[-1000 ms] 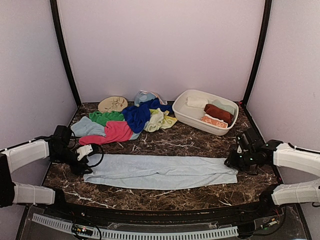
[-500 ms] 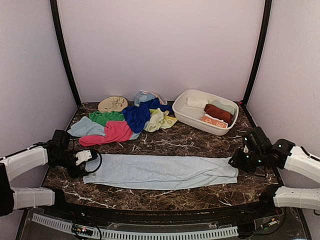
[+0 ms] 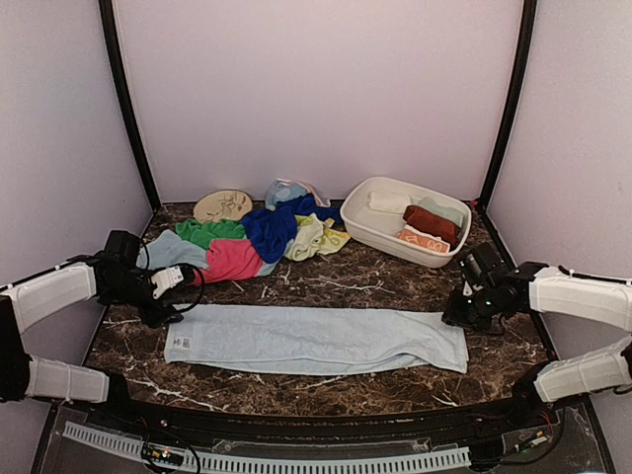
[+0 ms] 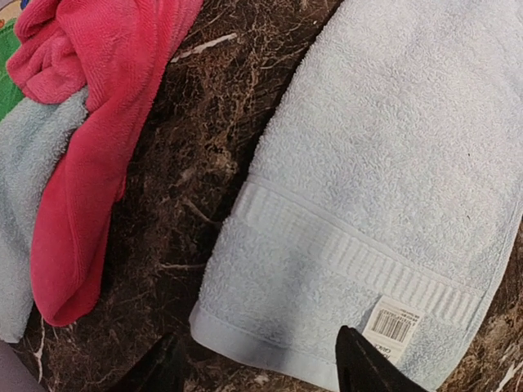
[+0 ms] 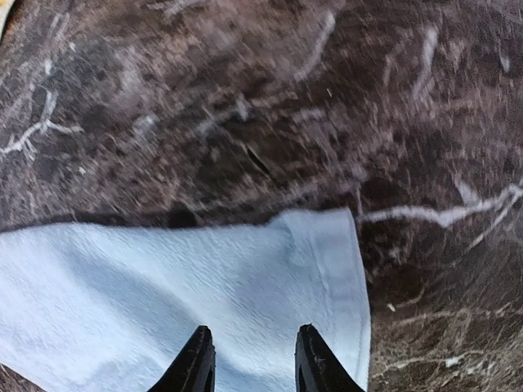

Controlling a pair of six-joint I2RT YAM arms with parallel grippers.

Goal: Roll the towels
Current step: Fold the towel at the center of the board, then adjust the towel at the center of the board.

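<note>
A long pale blue towel (image 3: 316, 339) lies flat across the front of the table, its labelled left end (image 4: 384, 204) spread square. My left gripper (image 3: 166, 308) hovers open just over that end's corner (image 4: 261, 377), holding nothing. My right gripper (image 3: 456, 314) is open above the towel's right end (image 5: 204, 302), its fingers (image 5: 196, 366) straddling flat cloth. Behind lies a loose pile: pink-red (image 3: 225, 262) (image 4: 98, 122), green (image 3: 209, 231), royal blue (image 3: 272, 227), lime-yellow (image 3: 314, 237) and another pale blue towel (image 3: 168, 249).
A white oval basin (image 3: 357, 225) at the back right holds rolled towels, among them a white one (image 3: 388, 201) and a rust-brown one (image 3: 432, 222). A round tan disc (image 3: 222, 205) lies at the back left. Walls enclose three sides.
The towel's left end, bunched before, now lies flat and square. My left gripper has drawn back toward the pile. My right gripper is still over the towel's right end.
</note>
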